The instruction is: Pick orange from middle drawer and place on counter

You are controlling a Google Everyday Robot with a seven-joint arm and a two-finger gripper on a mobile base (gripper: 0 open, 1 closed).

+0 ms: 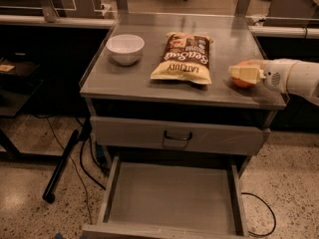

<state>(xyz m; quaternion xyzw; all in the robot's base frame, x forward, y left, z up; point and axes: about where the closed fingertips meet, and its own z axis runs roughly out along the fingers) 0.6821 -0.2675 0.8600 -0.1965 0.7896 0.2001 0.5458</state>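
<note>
**One orange (242, 82), right side of the counter (144, 81)**

My gripper (240, 75) comes in from the right, its fingers (250, 73) opening at the orange, low over the counter and near the chip bag (183, 59). The fruit touches the metal. At the left stands a white bowl (125, 48) — below, the drawer (169, 198) is pulled out.

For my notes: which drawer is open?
The bare drawer, lowest; the upper drawer with the handle is shut. The claw is over the counter, at the orange.
</note>
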